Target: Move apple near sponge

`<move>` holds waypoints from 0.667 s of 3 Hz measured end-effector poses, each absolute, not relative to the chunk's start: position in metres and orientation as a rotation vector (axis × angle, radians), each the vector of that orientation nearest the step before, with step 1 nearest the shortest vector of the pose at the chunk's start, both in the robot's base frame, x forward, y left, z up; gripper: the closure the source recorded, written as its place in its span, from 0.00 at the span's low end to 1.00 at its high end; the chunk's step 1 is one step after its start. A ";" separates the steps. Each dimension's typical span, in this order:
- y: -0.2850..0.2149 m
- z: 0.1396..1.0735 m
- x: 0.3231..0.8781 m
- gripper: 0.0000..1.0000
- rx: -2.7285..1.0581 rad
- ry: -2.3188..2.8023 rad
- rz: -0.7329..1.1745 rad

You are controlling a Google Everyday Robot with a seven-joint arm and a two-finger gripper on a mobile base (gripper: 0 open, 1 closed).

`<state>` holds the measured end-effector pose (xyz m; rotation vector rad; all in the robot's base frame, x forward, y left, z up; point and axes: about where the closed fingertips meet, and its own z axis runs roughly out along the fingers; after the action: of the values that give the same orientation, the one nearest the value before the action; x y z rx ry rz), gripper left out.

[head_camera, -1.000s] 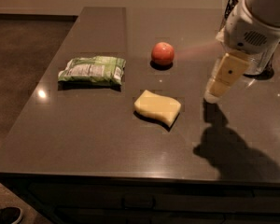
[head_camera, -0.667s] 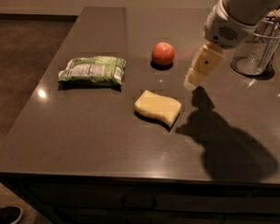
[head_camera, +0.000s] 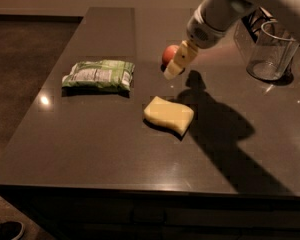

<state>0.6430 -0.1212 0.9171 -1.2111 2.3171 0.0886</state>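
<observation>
The apple (head_camera: 168, 54) is small, round and red-orange. It rests on the dark table (head_camera: 100, 144) toward the back centre, partly hidden behind the gripper. The pale yellow sponge (head_camera: 168, 115) with wavy edges lies in front of it, near the table's middle. My gripper (head_camera: 171, 73) reaches in from the upper right. Its pale tip hangs just in front of the apple, above the table and behind the sponge.
A green-and-white snack bag (head_camera: 99, 75) lies to the left of the apple and sponge. A clear glass cup (head_camera: 269, 51) stands at the back right. The arm's shadow falls across the table's right half. The table's front edge runs along the bottom.
My gripper has moved left from beside the glass cup toward the apple and now partly covers it. The apple, sponge and bag have not moved.
</observation>
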 end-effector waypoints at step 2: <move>-0.097 0.878 0.707 0.00 -1.089 2.409 0.060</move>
<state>0.7070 -0.0972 0.8777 -1.0888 2.4086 0.0599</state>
